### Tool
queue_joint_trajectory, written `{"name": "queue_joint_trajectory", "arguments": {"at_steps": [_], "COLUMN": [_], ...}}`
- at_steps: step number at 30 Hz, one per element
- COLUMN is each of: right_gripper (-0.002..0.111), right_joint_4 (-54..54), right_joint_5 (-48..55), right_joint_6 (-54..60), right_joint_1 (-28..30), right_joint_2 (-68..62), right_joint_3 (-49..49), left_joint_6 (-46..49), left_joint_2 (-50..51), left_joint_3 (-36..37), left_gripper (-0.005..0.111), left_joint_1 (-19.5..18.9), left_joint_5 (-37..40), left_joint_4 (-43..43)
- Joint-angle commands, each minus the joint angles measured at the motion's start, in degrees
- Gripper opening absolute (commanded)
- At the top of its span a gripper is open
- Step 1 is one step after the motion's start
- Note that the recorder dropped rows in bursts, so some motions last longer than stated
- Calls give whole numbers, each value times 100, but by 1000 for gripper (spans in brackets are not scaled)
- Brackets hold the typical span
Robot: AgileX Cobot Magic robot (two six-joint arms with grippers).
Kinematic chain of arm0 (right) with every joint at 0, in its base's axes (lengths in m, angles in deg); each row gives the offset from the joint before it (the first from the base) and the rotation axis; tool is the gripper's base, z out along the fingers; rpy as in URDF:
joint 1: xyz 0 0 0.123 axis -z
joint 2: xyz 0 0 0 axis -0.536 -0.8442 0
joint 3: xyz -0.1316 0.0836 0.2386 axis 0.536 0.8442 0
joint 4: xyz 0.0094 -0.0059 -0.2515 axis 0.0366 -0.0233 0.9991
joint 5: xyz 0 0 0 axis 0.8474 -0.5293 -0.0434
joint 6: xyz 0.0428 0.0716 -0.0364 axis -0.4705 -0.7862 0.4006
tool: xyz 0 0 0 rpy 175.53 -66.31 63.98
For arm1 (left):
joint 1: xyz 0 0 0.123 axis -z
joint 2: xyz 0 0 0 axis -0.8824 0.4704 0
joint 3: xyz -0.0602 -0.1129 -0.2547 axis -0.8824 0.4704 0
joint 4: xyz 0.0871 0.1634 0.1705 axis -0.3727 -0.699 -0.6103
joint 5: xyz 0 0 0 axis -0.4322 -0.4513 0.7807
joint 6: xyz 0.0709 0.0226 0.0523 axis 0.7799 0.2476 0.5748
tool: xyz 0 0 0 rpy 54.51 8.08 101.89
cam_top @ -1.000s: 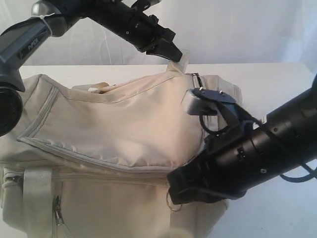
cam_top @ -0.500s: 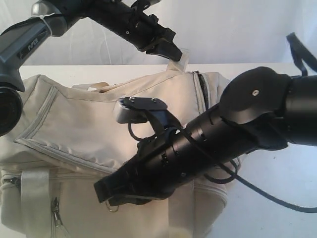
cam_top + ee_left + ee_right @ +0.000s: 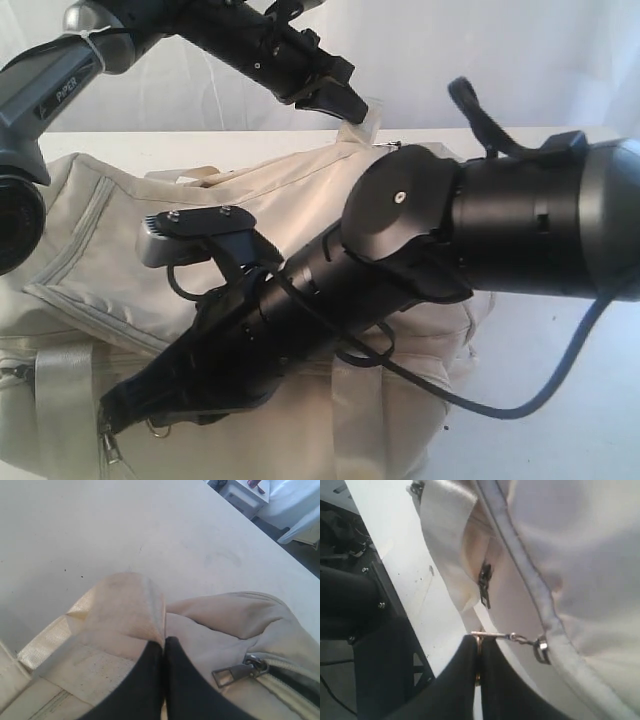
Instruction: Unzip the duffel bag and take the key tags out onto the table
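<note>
Cream-beige fabric is filling most of the exterior view: the duffel bag [image 3: 95,235] is lying lengthwise across the white table [image 3: 580,435]. The key tags are not showing anywhere, so I am judging them to be inside the bag. The left gripper [image 3: 360,108] is pinching a webbing tab at the bag's far end. The right gripper [image 3: 122,412] is reaching across the front to the opposite, near-left end, with a small ring pull [image 3: 155,430] dangling at its tip. From the left wrist, the left gripper [image 3: 163,642] is squeezing fully closed on the beige webbing tab [image 3: 125,605], with a grey zipper pull [image 3: 232,672] lying idle just beside it. From the right wrist, the right gripper [image 3: 478,639] is clamping tight on the ring pull [image 3: 487,635], whose short chain is leading to the slider [image 3: 541,650] on the grey piping [image 3: 519,555]. The zipper's long axis is running along the bag between the two grippers, so any further pull is probably going to head away from the left one's anchor.
</note>
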Motion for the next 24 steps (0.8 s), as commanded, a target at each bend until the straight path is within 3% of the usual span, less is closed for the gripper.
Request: {"name": "queue_joint_trajectory", "arguments": {"at_steps": [1,8,14,17,24], "right_gripper": [0,5,46,59,60], "right_joint_4": [-86,-59,193,568,2060], "right_joint_5": [-47,3,386,578,1385], "right_joint_6": [185,185,139,-242,-1479], "right_joint_1": [-197,-194,40,222,560], "right_joint_2": [-149,-185,24,306,1351], "right_joint_3": [-202,-216,-216,-216,-216], "left_joint_6": [-4,-4,36,36,37], "left_joint_2": [-116,-116,-116,-116,-133], "left_joint_3": [-64,-64,-64,-64,-64], "left_gripper": [0,0,0,0,0], "left_joint_1": [-11,-11,-11,-11,-11], "left_joint_5": [16,16,16,16,-6], "left_joint_4": [256,256,255,255,243]}}
